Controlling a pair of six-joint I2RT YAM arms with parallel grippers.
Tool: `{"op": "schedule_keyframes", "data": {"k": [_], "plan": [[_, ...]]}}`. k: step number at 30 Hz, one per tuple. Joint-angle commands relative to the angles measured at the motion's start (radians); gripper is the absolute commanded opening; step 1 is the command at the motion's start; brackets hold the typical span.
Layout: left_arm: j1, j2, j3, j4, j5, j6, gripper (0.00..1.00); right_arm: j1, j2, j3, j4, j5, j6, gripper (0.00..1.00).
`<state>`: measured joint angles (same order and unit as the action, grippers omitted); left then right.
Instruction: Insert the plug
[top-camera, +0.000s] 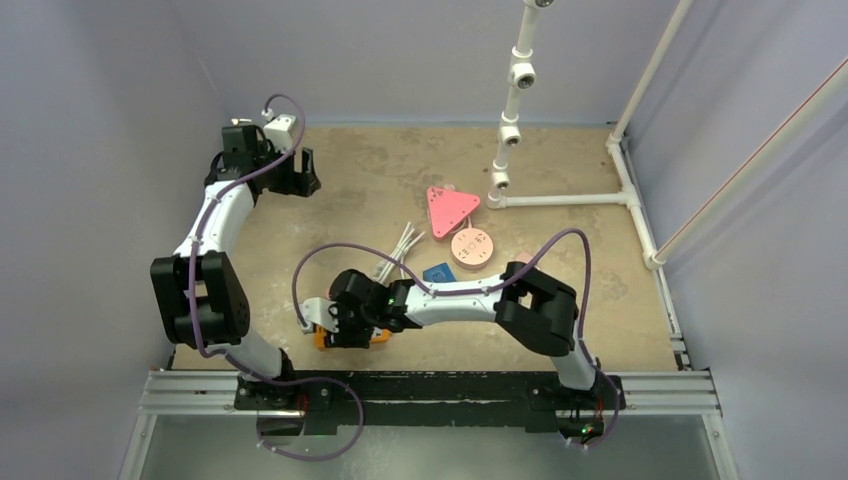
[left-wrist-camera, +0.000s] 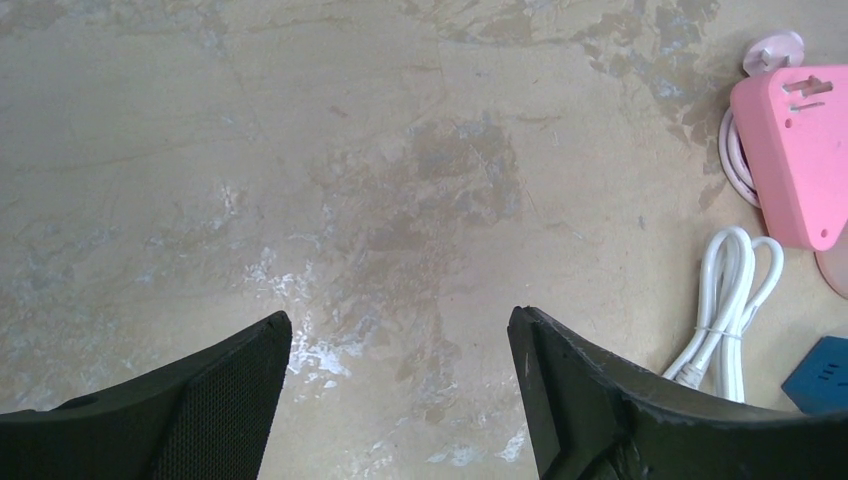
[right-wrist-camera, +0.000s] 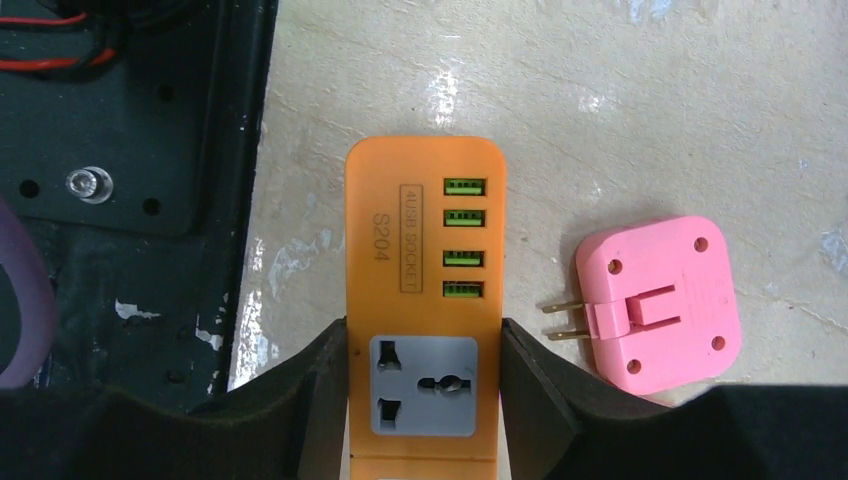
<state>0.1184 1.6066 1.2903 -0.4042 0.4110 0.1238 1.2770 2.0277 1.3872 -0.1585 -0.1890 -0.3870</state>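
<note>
Right gripper (right-wrist-camera: 423, 345): closed on the orange power strip (right-wrist-camera: 425, 250), one finger against each long side at its socket end.
Orange power strip: near end cut off at the bottom of the wrist view; from above only orange edges show under the gripper.
Pink plug (right-wrist-camera: 660, 305): flat on the table (right-wrist-camera: 650, 100) just beside the strip, on the side away from the black base plate (right-wrist-camera: 150, 150). Its prongs (right-wrist-camera: 562, 320) point at the strip without touching it. It is not in the socket.
Left gripper (left-wrist-camera: 400, 325): jaws wide with nothing between, well away from the strip.
White cable (left-wrist-camera: 735, 310): beyond the strip, with one end out of frame.
Blue block (left-wrist-camera: 822, 375): beyond the strip, cropped and hard to identify.
</note>
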Motion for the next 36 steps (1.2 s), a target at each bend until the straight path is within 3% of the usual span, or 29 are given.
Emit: {"op": "schedule_keyframes", "data": {"k": [1, 2, 3, 4, 12, 17, 18, 22, 24, 36], "plan": [[-0.005, -0.003, 0.011, -0.023, 0.055, 0.036, 0.8, -0.004, -0.052, -0.009, 0.043, -0.066, 0.012, 0.5], [-0.011, -0.007, 0.003, -0.028, 0.057, 0.046, 0.8, -0.005, -0.058, -0.013, 0.052, -0.06, 0.022, 0.53], [-0.018, -0.01, -0.003, -0.033, 0.058, 0.056, 0.81, -0.007, -0.063, -0.019, 0.059, -0.061, 0.027, 0.88], [-0.024, -0.014, -0.011, -0.038, 0.06, 0.066, 0.81, -0.01, -0.069, -0.026, 0.071, -0.055, 0.037, 0.98], [-0.034, -0.025, -0.037, -0.108, 0.084, 0.151, 0.82, -0.114, -0.214, -0.084, 0.224, -0.097, 0.156, 0.98], [-0.034, -0.035, -0.047, -0.12, 0.056, 0.181, 0.82, -0.175, -0.339, -0.187, 0.329, -0.168, 0.206, 0.73], [-0.033, -0.037, -0.044, -0.12, 0.052, 0.181, 0.82, -0.176, -0.347, -0.206, 0.328, -0.172, 0.203, 0.73], [-0.034, -0.027, -0.016, -0.125, 0.048, 0.167, 0.82, -0.142, -0.417, -0.309, 0.352, -0.146, 0.174, 0.92], [-0.033, -0.014, 0.008, -0.13, 0.047, 0.159, 0.82, -0.115, -0.442, -0.339, 0.352, -0.119, 0.141, 0.95], [-0.033, 0.001, 0.109, -0.16, 0.026, 0.136, 0.82, -0.078, -0.24, -0.298, 0.31, -0.042, 0.063, 0.94]]}}
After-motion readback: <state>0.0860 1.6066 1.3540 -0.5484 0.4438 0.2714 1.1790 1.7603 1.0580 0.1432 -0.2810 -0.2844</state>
